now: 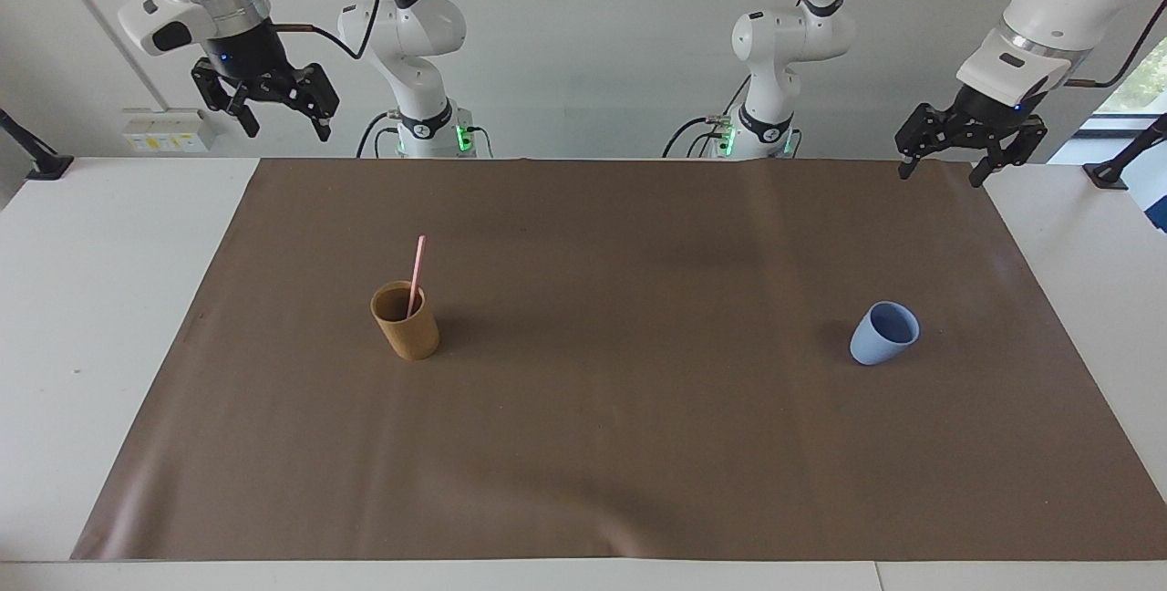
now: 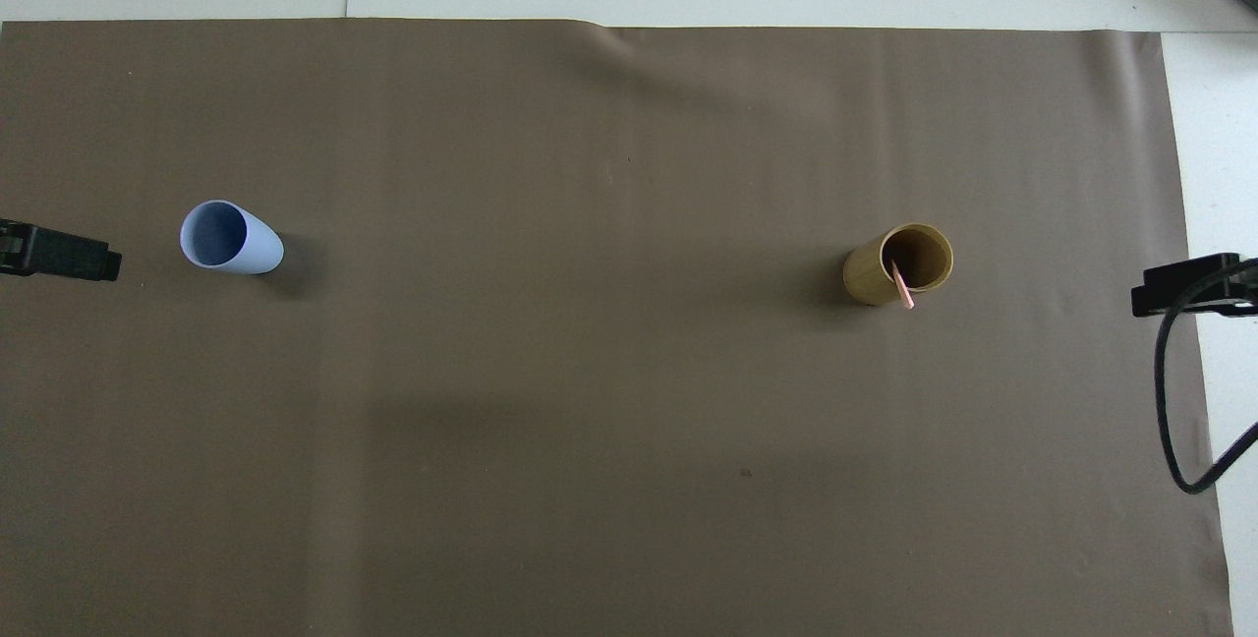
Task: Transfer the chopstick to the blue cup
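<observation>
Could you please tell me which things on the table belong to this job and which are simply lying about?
For the job:
- chopstick, standing in the tan cup
- blue cup, empty, toward the left arm's end
- right gripper and left gripper, both open and raised

Just there:
- brown mat
- black cable

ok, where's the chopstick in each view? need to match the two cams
Facing view: the chopstick stands in the tan cup, left of centre, sticking out above the rim.
Overhead view: the chopstick is right of centre, in the same tan cup, leaning on the rim's lower edge.
Shared landmark: the blue cup, empty, toward the left arm's end of the table.
</observation>
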